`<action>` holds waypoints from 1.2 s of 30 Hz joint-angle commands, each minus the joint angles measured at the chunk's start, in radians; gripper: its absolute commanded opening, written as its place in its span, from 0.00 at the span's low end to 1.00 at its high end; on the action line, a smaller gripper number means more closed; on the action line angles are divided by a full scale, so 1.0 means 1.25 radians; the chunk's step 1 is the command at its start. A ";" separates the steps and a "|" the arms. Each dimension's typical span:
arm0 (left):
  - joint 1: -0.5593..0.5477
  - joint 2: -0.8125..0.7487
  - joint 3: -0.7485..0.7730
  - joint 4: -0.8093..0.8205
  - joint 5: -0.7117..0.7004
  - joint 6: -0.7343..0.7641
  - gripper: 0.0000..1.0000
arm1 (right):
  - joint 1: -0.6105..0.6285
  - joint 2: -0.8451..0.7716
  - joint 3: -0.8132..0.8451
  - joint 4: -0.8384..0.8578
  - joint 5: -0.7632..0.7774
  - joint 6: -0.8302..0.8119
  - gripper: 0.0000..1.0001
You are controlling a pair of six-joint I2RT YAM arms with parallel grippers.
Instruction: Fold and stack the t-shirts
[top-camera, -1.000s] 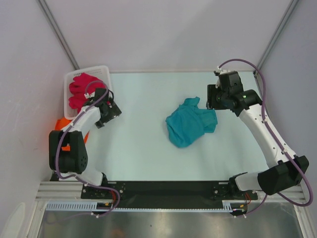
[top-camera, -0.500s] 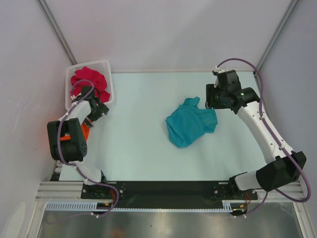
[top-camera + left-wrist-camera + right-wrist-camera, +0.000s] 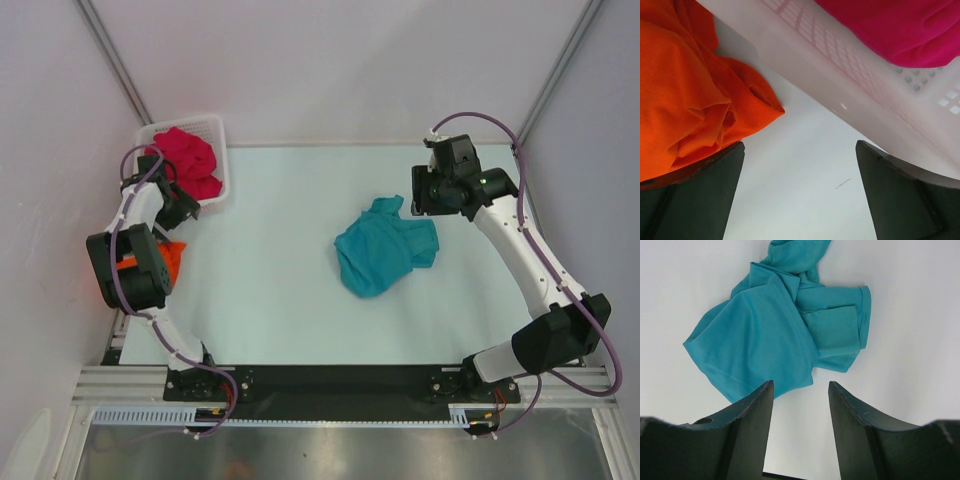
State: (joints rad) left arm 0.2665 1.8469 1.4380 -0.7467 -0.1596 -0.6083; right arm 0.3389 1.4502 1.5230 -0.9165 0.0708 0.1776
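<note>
Overhead view of the table (image 3: 280,200) with three t-shirts and both arms. The teal-blue t-shirt (image 3: 383,255) lay crumpled right of centre, one sleeve folded over its body, well apart from every table edge; bare surface ran wide on its left and along the near side. The crimson-pink t-shirt (image 3: 187,160) sat bunched inside the white lattice basket (image 3: 215,125), which stood at the far left corner against the wall. The orange t-shirt (image 3: 165,262) lay heaped at the left table edge, near the basket and partly hidden by the left arm.

The left gripper (image 3: 797,150) pointed into the narrow strip of table between the orange cloth and the basket wall, jaws spread wide and holding nothing. The orange cloth reached the edge of one finger (image 3: 700,200); contact could not be judged.

The right gripper (image 3: 800,387) hung above the table at the far right of the teal-blue shirt (image 3: 770,335), jaws parted with only bare surface between them, the shirt's hem just beyond the fingertips. Clear table lay between this gripper and the right edge.
</note>
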 commanded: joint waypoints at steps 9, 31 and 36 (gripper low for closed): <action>-0.063 -0.132 0.038 0.120 0.071 0.013 1.00 | 0.009 0.003 0.037 -0.014 0.017 -0.021 0.53; -0.379 0.288 0.402 0.132 0.197 0.139 1.00 | 0.026 -0.020 0.052 -0.046 0.051 -0.007 0.53; -0.359 0.356 0.463 0.123 0.158 0.122 1.00 | 0.026 -0.008 0.068 -0.060 0.055 -0.006 0.53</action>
State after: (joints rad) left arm -0.2070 2.2929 1.9144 -0.6014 0.0746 -0.4595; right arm 0.3710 1.4567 1.5494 -0.9737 0.1192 0.1783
